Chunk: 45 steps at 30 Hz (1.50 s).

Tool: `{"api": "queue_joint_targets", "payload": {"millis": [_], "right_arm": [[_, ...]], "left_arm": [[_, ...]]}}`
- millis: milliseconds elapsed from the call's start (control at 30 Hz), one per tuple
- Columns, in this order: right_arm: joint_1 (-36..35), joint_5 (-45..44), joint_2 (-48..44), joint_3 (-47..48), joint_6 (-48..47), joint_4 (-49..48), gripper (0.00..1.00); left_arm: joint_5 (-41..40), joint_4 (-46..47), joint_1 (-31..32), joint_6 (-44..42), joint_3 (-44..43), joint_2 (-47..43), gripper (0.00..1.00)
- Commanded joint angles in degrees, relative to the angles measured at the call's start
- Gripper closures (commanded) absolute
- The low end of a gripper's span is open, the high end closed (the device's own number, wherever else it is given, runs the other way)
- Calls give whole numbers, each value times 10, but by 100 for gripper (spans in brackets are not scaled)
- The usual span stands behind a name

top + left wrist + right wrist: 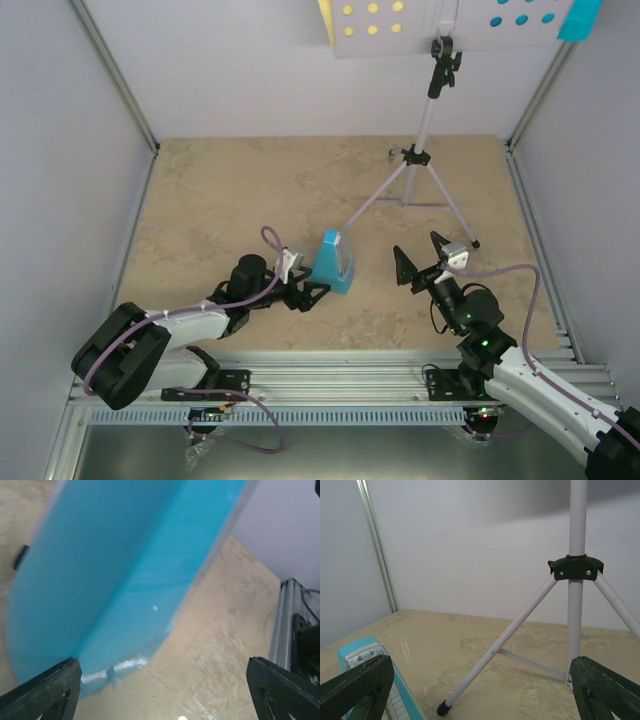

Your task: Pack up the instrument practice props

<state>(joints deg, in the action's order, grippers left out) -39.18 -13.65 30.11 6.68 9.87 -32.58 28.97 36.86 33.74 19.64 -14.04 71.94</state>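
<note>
The blue pyramid metronome (333,265) stands upright mid-table. My left gripper (308,286) is low at its left side and open. In the left wrist view the metronome (115,565) fills the upper left, its base edge just ahead of the left finger, and the left gripper (162,687) holds nothing. My right gripper (420,257) is open to the metronome's right, facing the lilac music stand (425,130). The stand's holed desk (440,25) carries a yellow sheet (326,20) and a cyan sheet (582,18). The right wrist view shows the right gripper (482,690), the stand's pole (576,525) and the metronome (365,652).
White walls with metal corner posts (115,75) close in the table on three sides. A slotted metal rail (330,365) runs along the near edge by the arm bases. One tripod leg ends in a black foot (444,708) close to the metronome.
</note>
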Motion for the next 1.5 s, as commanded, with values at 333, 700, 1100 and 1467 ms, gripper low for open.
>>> {"api": "queue_joint_targets", "payload": {"millis": [333,700,1100,1467], "right_arm": [[2,-4,3,-9,-3,-18,2],[2,-16,-11,-12,-2,-11,2],[2,-21,-14,-11,-1,-9,2],[2,-26,-16,-12,1,-7,2]], "left_arm": [[-325,-18,143,-38,34,-53,1],[-335,66,153,-114,-5,131,1],[-357,75,153,-156,-27,178,4],[-371,62,153,-166,-33,178,46]]}}
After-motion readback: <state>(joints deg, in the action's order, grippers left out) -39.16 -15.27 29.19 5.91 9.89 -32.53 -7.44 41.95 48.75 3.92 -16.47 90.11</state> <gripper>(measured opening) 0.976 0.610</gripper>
